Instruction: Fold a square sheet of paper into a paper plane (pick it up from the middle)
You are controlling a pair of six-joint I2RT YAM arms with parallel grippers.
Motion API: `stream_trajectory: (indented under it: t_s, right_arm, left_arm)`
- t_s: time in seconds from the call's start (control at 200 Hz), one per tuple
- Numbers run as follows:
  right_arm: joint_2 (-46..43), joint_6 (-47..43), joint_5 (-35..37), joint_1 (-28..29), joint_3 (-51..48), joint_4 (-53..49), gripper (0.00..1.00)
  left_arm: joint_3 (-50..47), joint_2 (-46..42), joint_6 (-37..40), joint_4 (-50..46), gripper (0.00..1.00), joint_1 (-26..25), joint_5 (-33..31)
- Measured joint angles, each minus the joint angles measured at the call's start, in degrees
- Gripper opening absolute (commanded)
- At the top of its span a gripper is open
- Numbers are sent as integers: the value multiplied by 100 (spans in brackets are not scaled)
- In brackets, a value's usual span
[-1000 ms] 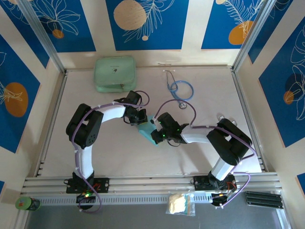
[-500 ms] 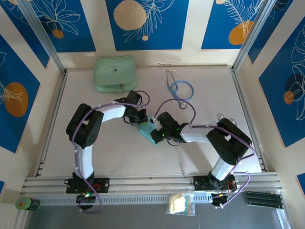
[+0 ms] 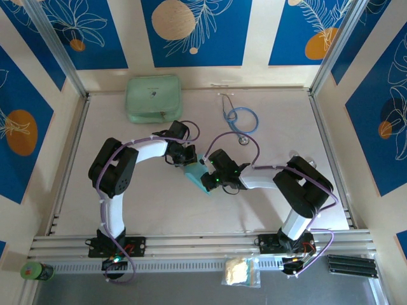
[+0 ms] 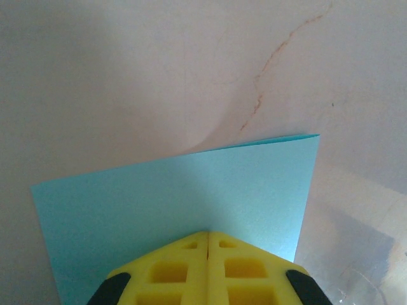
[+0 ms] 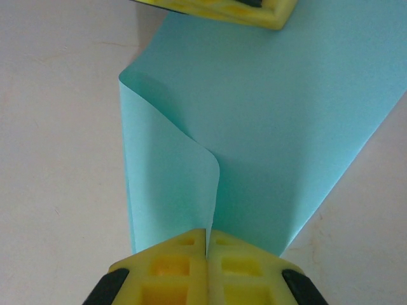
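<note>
Right hand [image 5: 207, 234] pinches the curled square sheet of paper [image 5: 286, 127]; left hand [image 4: 208, 237] closed against it, grip unclear.

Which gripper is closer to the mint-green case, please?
Left. The left gripper, shut on the sheet of paper, lies toward the table's middle from the mint-green case; the right gripper, pinching the same sheet, lies farther toward the near edge.

Light-blue square sheet of paper [image 5: 280, 127], mid-table, one edge curled upward.
</note>
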Motion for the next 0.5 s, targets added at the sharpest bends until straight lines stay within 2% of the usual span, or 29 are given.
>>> stream_trajectory:
  t_s: [0.19,0.5]
  right_arm:
    - [0,0,2,-2,11,-24,0]
    - [0,4,-4,-2,31,-81,0]
  left_arm:
    - [0,0,-2,0,4,0,0]
    - [35,-177,-44,-164,19,-7,-17]
